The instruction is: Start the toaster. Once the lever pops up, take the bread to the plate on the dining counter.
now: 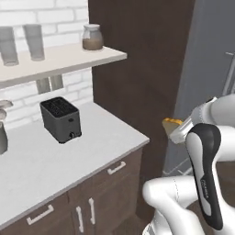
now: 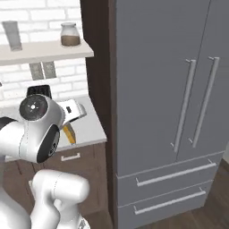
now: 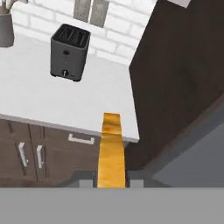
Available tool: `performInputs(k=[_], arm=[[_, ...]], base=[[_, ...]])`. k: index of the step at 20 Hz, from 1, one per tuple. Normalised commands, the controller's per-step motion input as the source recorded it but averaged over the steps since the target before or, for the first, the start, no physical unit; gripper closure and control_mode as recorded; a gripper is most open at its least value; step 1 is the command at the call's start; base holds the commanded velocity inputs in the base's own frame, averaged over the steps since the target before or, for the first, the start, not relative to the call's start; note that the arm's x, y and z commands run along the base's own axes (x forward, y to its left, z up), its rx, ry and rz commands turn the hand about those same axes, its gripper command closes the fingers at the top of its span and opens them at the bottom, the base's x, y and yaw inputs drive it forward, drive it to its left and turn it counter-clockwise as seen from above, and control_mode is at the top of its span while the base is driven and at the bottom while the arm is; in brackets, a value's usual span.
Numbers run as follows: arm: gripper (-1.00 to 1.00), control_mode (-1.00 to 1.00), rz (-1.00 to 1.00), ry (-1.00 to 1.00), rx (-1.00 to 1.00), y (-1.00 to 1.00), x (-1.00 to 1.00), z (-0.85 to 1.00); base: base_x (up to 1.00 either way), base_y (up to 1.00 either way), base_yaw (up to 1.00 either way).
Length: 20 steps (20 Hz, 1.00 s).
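Golden-tan bread (image 3: 111,151), darker at the crust, stands edge-on between the narrow-set fingers of the gripper (image 3: 111,180), clamped, well apart from the toaster (image 3: 68,51).

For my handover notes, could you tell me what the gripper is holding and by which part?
The gripper holds the bread edge-on, its fingers pinching the slice's two flat faces at one end.

Flat, even rendered light, soft faint shadows, no glare, slightly soft low-resolution edges throughout.
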Motion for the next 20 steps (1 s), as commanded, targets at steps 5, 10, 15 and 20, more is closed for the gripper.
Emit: performInputs(k=[5, 10, 15, 20], arm=[[1.0, 1.0, 0.0, 0.0, 0.0, 0.0, 0.0, 0.0], [1.0, 1.0, 0.0, 0.0, 0.0, 0.0, 0.0, 0.0], [1.0, 1.0, 0.0, 0.0, 0.0, 0.0, 0.0, 0.0], [1.0, 1.0, 0.0, 0.0, 0.0, 0.0, 0.0, 0.0]], base=[[-0.52, -0.22, -0.67], [-0.44, -0.29, -0.69], [-0.35, -0.31, -0.7], [-0.28, -0.31, -0.72]])
